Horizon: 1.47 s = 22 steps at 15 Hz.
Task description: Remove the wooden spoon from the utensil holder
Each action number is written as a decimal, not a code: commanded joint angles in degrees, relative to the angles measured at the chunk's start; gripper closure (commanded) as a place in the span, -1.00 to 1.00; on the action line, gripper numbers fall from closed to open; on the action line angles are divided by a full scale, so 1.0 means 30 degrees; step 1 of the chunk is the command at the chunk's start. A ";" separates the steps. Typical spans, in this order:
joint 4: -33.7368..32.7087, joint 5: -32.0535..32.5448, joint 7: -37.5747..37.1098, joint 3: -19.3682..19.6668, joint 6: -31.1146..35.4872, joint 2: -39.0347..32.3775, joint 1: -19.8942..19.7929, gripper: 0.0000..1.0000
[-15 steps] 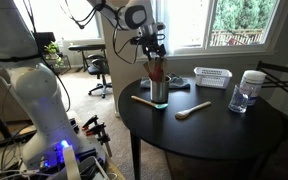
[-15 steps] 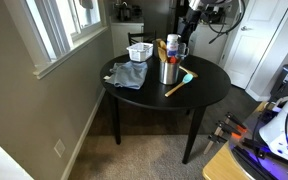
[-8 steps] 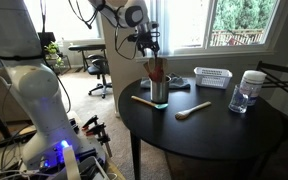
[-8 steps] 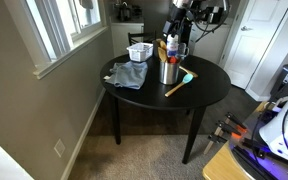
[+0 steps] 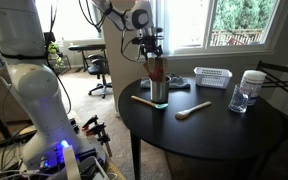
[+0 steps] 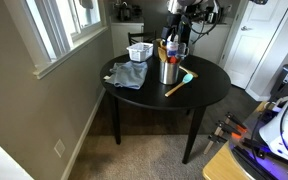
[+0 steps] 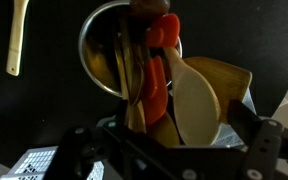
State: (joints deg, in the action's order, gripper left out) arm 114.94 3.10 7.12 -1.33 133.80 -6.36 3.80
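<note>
**Holder** [image 7: 92,40]: a shiny metal cup, stood upright on the dark round surface [image 5: 214,128] and seen from above in the wrist view.
- Spoon [image 7: 134,85]: slim and tan-brown, lodged in the holder among the other utensils.
- Orange-red spatula [image 7: 160,75]: set against the spoon.
- Broad pale wooden spatula [image 7: 194,105]: set beside the orange-red one.
- Yellowish wooden piece [image 7: 227,80]: partly covered by the pale spatula.

The utensils are leaned together toward one side of the rim. In both exterior views the bundle is seen projecting above the holder. The spoon cannot be singled out there.

**Tool** [image 5: 151,48]: held directly above the holder, close over the utensil tops. In the wrist view its fingers [image 7: 81,138] are seen spread wide, one to each side of the bundle. Contact with any utensil cannot be told.

**Laid on the surface around the holder:**
- Teal-headed spoon [image 5: 146,99]: just beside the holder.
- Pale spoon [image 5: 192,109]: near the holder.
- Blue-grey cloth [image 5: 180,84]: just beside the holder.
- White basket [image 5: 212,77]: beyond the cloth; its contents cannot be made out.
- Clear mug [image 5: 248,92]: beside a white-lidded tub and well apart from the holder.
</note>
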 commanded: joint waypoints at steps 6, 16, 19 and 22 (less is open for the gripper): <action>-0.0846 0.0206 -0.0182 -0.0037 -0.0477 -0.0519 -0.0212 -0.50; -0.0697 -0.0032 0.0092 -0.0122 -0.0320 -0.0446 -0.0233 0.70; -0.0480 -0.0174 0.0508 -0.0200 -0.0051 -0.0302 -0.0246 0.91; -0.0421 -0.0154 0.0567 -0.0295 0.0013 -0.0269 -0.0220 0.91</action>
State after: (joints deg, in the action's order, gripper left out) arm 113.14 3.10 7.19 -1.52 133.17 -7.60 3.74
